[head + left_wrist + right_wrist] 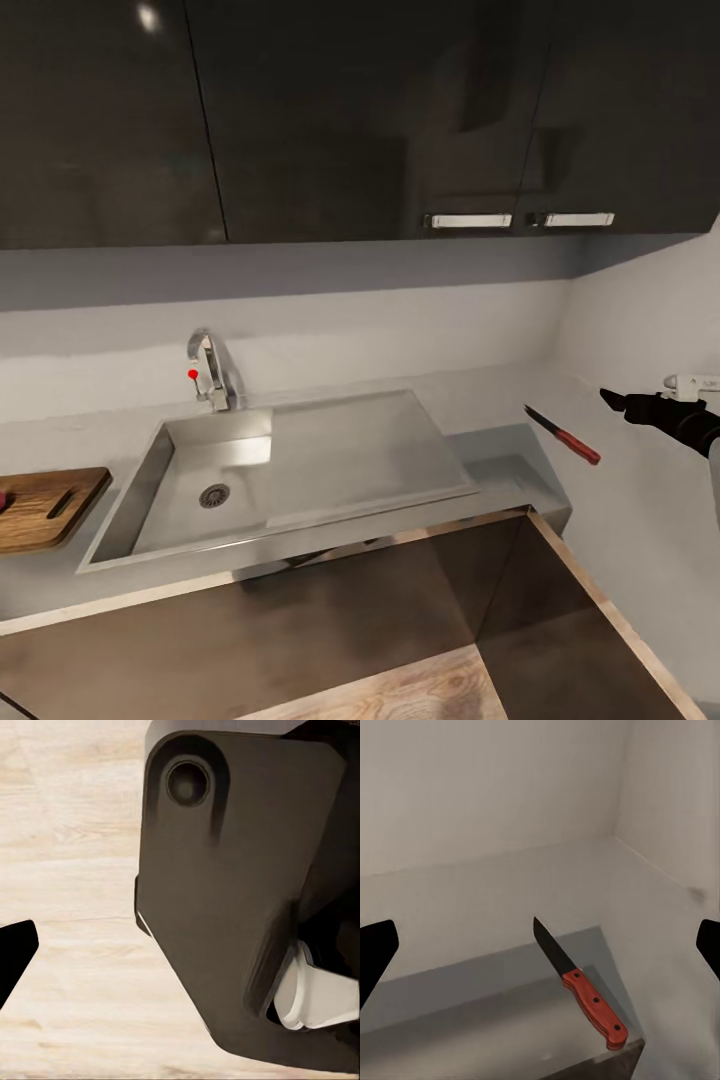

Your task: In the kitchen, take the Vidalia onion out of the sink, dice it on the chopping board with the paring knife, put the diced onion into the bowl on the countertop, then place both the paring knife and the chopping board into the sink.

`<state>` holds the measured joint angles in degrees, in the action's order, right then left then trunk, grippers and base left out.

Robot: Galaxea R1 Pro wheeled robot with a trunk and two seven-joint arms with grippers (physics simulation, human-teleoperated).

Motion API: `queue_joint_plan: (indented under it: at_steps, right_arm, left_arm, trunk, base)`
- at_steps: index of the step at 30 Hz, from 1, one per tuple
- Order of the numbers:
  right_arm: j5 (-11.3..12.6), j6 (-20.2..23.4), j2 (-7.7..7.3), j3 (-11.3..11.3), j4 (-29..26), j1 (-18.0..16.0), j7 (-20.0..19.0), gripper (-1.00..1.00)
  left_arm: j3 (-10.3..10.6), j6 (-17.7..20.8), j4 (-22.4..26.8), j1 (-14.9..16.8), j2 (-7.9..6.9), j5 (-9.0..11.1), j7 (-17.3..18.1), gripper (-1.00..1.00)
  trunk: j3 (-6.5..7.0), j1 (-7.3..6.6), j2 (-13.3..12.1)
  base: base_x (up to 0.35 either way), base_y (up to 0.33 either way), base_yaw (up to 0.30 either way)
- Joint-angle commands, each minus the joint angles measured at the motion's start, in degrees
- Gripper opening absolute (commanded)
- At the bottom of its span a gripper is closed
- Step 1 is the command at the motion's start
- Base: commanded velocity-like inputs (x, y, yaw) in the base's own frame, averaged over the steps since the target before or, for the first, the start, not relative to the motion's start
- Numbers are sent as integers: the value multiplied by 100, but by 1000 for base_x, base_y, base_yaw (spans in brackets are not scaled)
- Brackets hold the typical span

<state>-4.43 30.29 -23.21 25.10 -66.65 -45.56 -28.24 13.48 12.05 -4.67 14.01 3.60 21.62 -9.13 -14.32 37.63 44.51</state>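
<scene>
Nearest the head camera, the right gripper (612, 398) reaches in from the right edge of the view on a dark forearm held roughly level, its tip pointing left toward the wall corner. In the right wrist view its 2 dark fingertips (375, 952) sit at opposite edges of the picture, wide apart and grasping nothing, so the gripper is released. Between them and just ahead lies 1 paring knife (579, 984), flat on the right end of the grey table (520, 450), blade pointing toward the back wall and red handle toward the front edge. In the head view the paring knife (562, 435) lies just left of the gripper, apart from it. Further left is 1 steel sink (330, 450), its basin holding only the round drain (214, 495), with 1 chrome tap (212, 370) behind it. At the far left edge 1 chopping board (50, 505) rests on the table. The left gripper's state cannot be told: the left wrist view shows 1 dark fingertip (13, 956) over a pale wooden floor (75, 870).
</scene>
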Motion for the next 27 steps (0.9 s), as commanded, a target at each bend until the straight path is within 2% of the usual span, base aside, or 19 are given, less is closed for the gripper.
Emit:
queue_joint_plan:
  at_steps: [1, 4, 7, 8, 10, 11, 14, 18, 22, 27]
  right_arm:
    - [-48, 21, 1, 13, -6, -6, -50, 100]
    - [-49, 18, -3, 17, -6, -6, -50, 100]
    - [-49, 14, -5, 20, -2, -6, -50, 100]
    - [-49, 13, -2, 21, 0, -6, -50, 100]
    - [-49, 13, -1, 21, 2, -6, -46, 100]
    - [-49, 13, 0, 21, 2, -6, -44, 100]
    - [-52, 13, 1, 21, 3, -6, -42, 100]
    - [-57, 12, 1, 21, 3, -6, -36, 100]
    - [-57, 10, 1, 21, 3, -6, -33, 100]
    - [-58, 5, 1, 18, 3, -6, -33, 100]
  left_arm:
    - [50, 16, -8, -27, 15, 53, -2, 100]
    - [48, 11, -8, -86, 27, 52, 77, 100]
    - [43, -19, -8, -101, 10, 53, 458, 100]
    - [42, -45, -8, -106, -42, 53, 795, 100]
    - [42, -147, -8, -112, -128, 53, 1104, 100]
    - [41, -336, -8, -117, -220, 57, 1347, 100]
    - [41, -679, -8, -213, -326, 61, 1611, 100]
    - [38, -1194, -8, -389, -462, 62, 1757, 100]
    - [40, -1326, -8, -500, -538, 62, 1756, 100]
    - [41, -1373, -8, -750, -507, 68, 1722, 100]
  trunk:
    - [-8, 1, 6]
    - [-8, 1, 6]
    - [-8, 1, 6]
    - [-8, 1, 6]
    - [-8, 1, 6]
    - [-8, 1, 6]
    - [-8, 1, 6]
    - [-8, 1, 6]
    - [-8, 1, 6]
    - [-8, 1, 6]
  base:
    - [0, 0, 0]
    - [0, 0, 0]
    - [0, 0, 0]
    - [0, 0, 0]
    - [0, 0, 0]
    - [0, 0, 0]
    - [0, 0, 0]
    - [0, 0, 0]
    - [0, 0, 0]
    - [0, 0, 0]
